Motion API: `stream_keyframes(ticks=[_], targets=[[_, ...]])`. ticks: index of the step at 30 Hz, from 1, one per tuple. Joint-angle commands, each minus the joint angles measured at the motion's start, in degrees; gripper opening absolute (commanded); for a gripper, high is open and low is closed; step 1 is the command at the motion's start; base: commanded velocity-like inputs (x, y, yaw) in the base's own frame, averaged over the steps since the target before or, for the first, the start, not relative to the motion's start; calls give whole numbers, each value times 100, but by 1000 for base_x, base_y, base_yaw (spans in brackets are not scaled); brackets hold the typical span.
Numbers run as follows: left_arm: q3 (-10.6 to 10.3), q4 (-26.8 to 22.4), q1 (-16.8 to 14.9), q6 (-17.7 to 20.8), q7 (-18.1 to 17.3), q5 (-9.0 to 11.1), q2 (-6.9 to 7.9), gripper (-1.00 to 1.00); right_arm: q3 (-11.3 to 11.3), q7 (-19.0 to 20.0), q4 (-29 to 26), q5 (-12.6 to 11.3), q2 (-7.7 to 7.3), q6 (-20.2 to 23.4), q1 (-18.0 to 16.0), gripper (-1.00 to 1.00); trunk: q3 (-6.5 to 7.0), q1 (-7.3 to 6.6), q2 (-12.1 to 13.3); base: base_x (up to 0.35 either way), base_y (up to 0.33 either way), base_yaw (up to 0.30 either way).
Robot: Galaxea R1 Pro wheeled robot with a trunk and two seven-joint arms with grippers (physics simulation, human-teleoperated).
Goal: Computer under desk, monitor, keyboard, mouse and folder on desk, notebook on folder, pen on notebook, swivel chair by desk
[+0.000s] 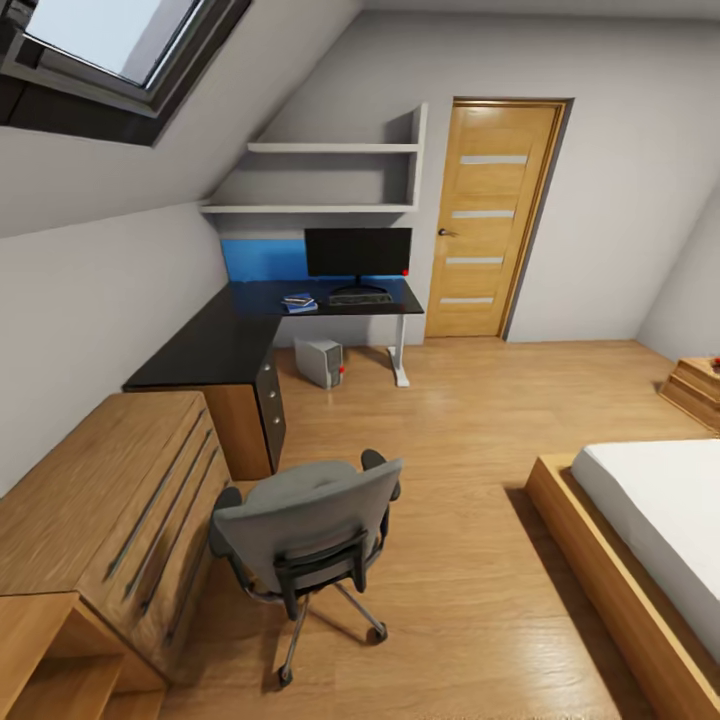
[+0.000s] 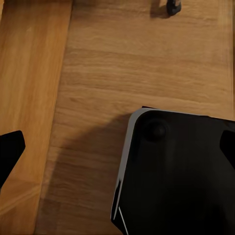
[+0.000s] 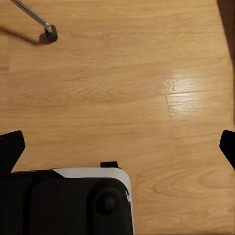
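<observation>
My fingers on both hands are spread wide over bare floor, while the swivel chair [image 1: 305, 525] sits at lower centre, with the folder [image 1: 299, 305] on the desk [image 1: 215, 345] at upper centre.

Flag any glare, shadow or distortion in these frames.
Head view: wide-angle lens bends the walls and door; soft sheen on the floor, swivel chair sharp. Left wrist view: dim, the robot's base casts a broad shadow over the planks. Right wrist view: bright glare patch on the planks.
</observation>
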Motion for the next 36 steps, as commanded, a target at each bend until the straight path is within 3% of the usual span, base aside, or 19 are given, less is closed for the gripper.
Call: stream_keyframes(ticks=[1, 19, 30, 36], targets=[[4, -9, 2, -9, 38, -41, -1, 100, 50, -9, 12, -53, 4, -25, -7, 100, -10, 3, -11, 0, 1, -204], [4, -9, 2, -7, 31, -42, -4, 100, 64, -17, 9, -34, 4, 28, -7, 100, -12, 3, -11, -47, 178, -46], [11, -17, 2, -17, 43, -31, -3, 100, 53, -17, 9, -50, -75, 128, -7, 100, -12, 3, -11, -9, 47, -1], [6, -136, 2, 34, 50, -27, -20, 100, 76, -17, 2, -28, -73, 118, -7, 100, -120, 135, -251, 0, 0, 0]])
